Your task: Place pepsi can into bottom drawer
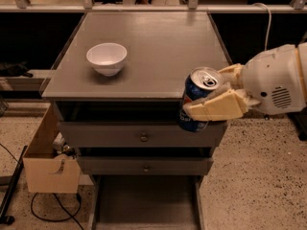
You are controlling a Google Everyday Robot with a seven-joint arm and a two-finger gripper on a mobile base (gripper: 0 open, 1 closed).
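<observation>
view: high front, facing cabinet point(158, 47) | close | gripper point(207, 96) gripping pepsi can point(194, 91), right

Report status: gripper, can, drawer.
Gripper shut on pepsi can, off the cabinet at its front right edge. Can airborne, tilted. Bottom drawer open, lower down. White bowl on cabinet top, off the path.

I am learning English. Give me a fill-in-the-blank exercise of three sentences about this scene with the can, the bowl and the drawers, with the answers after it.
1. The gripper, by the cabinet's front edge, is shut on the pepsi can, whose body is dark ____.
2. The ____ bowl stands on the cabinet top.
3. The bottom drawer stands ____, not shut.

Missing words: blue; white; open.
</observation>
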